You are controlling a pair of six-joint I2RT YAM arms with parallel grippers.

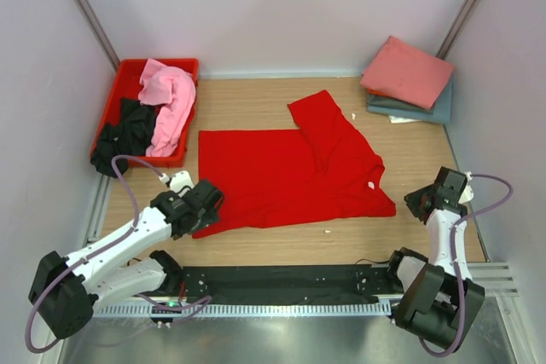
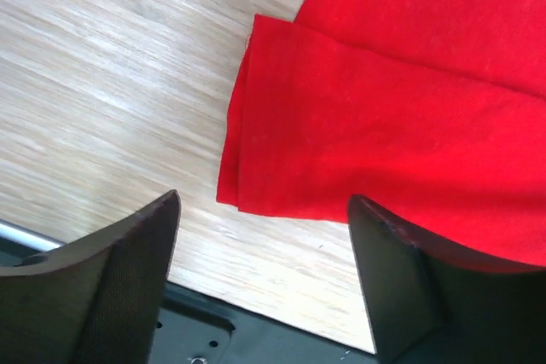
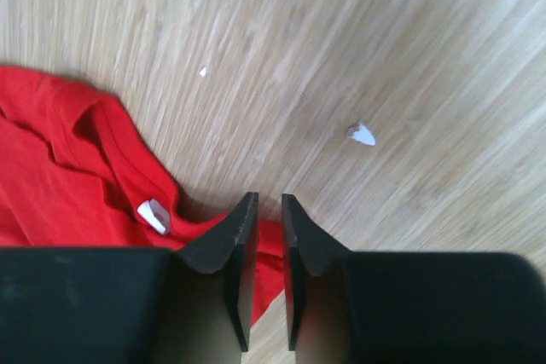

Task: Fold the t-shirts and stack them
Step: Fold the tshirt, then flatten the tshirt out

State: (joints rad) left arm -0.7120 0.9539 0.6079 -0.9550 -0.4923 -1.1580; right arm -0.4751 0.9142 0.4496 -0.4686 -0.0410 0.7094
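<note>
A bright red t-shirt (image 1: 290, 172) lies spread on the wooden table, one sleeve folded in over its body. My left gripper (image 1: 209, 198) hovers at the shirt's near left corner. In the left wrist view that gripper (image 2: 264, 196) is open and empty, with the doubled corner of the red shirt (image 2: 384, 108) just beyond its fingertips. My right gripper (image 1: 422, 200) sits off the shirt's right edge. Seen from the right wrist, this gripper (image 3: 270, 198) has its jaws a narrow slit apart with nothing between them, above the red collar edge (image 3: 68, 176).
A folded salmon pink shirt (image 1: 408, 72) lies on a folded grey-blue one (image 1: 418, 110) at the back right. The red crate (image 1: 128, 70) at the back left holds a light pink shirt (image 1: 168, 104) and a black one (image 1: 128, 134). A white scrap (image 3: 362, 134) lies on the wood.
</note>
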